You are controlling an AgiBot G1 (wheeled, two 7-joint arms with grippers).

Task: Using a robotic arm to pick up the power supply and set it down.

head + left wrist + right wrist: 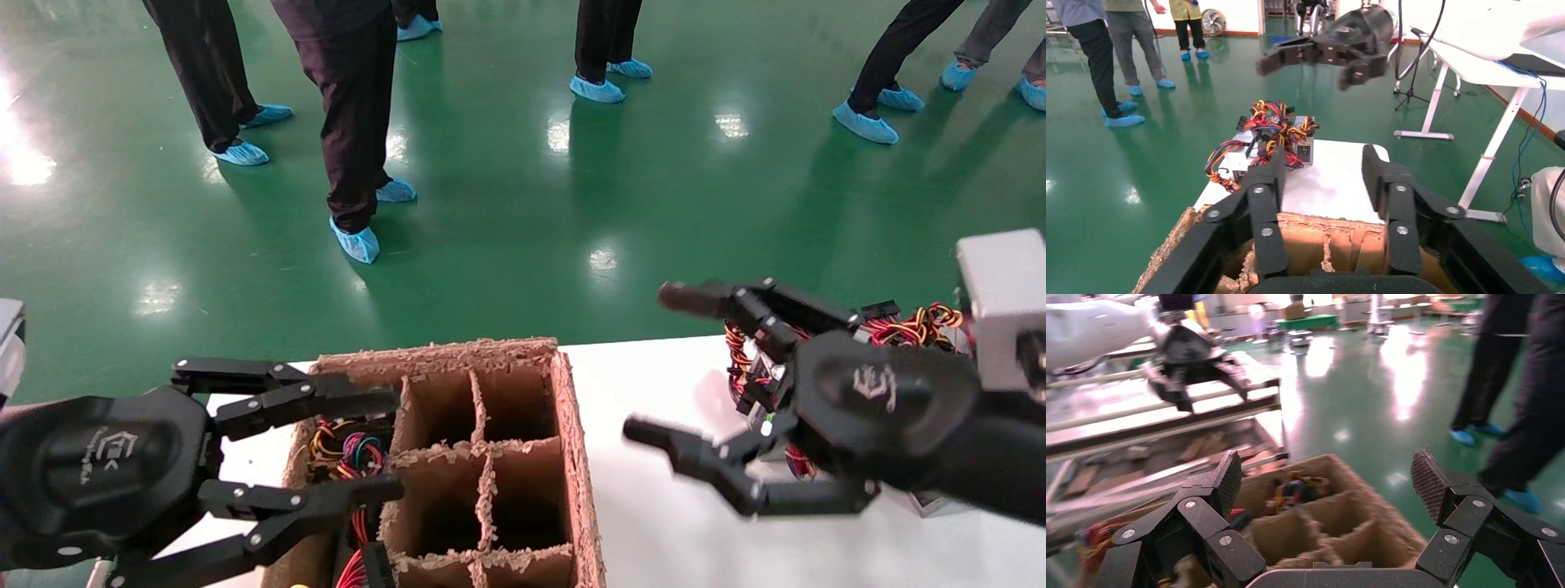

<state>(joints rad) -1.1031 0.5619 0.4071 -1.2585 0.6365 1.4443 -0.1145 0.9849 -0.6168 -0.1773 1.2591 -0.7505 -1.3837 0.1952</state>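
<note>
Two silver-grey power supplies (1273, 146) with red, yellow and black wire bundles lie at the far end of the white table (1333, 177). In the head view their wires (903, 325) show just behind my right gripper (650, 363). That gripper hangs open and empty above the table, between the supplies and the cardboard box (572, 425). My left gripper (396, 445) is open and empty over the box's left side. One left cell of the box holds another wire bundle (347, 449). The wrist views show both grippers, left (1324, 168) and right (1327, 478), open with nothing between the fingers.
The brown box has frayed cardboard dividers (484, 445) forming several cells, most showing nothing inside. Several people in blue shoe covers (357, 242) stand on the green floor beyond the table. A white bench (1486, 37) stands off to the side.
</note>
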